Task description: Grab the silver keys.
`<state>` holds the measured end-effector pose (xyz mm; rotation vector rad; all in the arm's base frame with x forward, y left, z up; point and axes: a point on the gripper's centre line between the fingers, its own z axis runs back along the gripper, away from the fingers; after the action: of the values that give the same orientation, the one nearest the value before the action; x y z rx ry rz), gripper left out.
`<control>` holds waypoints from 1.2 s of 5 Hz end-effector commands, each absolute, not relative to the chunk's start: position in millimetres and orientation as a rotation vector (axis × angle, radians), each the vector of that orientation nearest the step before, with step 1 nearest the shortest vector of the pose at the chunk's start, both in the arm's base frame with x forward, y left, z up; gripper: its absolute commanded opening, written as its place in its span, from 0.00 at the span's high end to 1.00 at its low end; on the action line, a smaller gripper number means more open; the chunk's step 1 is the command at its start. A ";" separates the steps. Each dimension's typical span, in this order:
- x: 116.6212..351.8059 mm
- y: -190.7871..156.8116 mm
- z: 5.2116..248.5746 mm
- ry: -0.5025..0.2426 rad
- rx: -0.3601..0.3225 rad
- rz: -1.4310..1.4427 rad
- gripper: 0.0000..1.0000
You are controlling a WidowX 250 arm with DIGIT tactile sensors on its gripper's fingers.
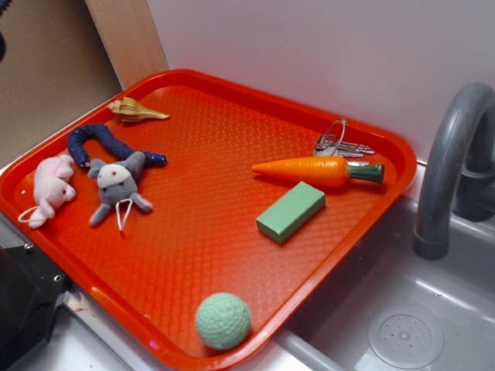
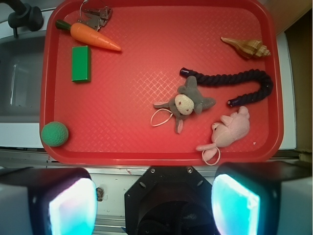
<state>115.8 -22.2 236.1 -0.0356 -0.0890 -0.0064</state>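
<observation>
The silver keys lie on a wire ring at the far right corner of the red tray, just behind the toy carrot. In the wrist view the silver keys sit at the top left of the red tray, touching the carrot's orange body. My gripper is open, its two glowing pads wide apart with nothing between them. It hangs high over the tray's near edge, far from the keys. The exterior view does not show it.
On the tray lie a green block, a green ball, a grey plush, a pink plush, a dark blue rope and a seashell. A grey faucet and sink stand at the right.
</observation>
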 end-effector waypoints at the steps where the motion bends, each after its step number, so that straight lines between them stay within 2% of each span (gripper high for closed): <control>1: 115.8 -22.2 236.1 -0.089 -0.036 -0.006 0.00; 2: 165.8 -68.5 218.8 -0.098 -0.012 0.006 0.00; 3: 215.5 -104.5 204.5 -0.107 -0.109 0.039 0.00; 4: 259.8 -136.5 182.7 -0.111 -0.132 0.100 0.00; 5: 296.0 -149.0 156.8 -0.139 -0.088 0.178 0.00; 6: 317.6 -156.0 135.3 -0.132 -0.086 0.224 0.00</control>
<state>310.1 -152.5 111.4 -0.0443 -0.0684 0.2346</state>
